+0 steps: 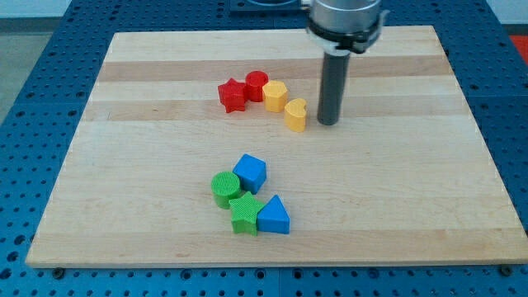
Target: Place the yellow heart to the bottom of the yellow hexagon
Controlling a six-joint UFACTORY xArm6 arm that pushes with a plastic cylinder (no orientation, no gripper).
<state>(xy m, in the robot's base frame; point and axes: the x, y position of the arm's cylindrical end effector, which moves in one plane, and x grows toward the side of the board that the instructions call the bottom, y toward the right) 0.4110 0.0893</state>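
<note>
The yellow heart point(295, 115) lies on the wooden board point(396, 181), just below and to the right of the yellow hexagon point(275, 96), touching or nearly touching it. My tip point(329, 123) rests on the board just to the right of the yellow heart, with a small gap between them. The dark rod rises from there to the grey arm end at the view's top.
A red star point(233, 95) and a red cylinder point(256, 85) sit left of the yellow hexagon in one row. Lower down is a cluster: blue cube point(250, 173), green cylinder point(224, 189), green star point(244, 214), blue triangle point(273, 216).
</note>
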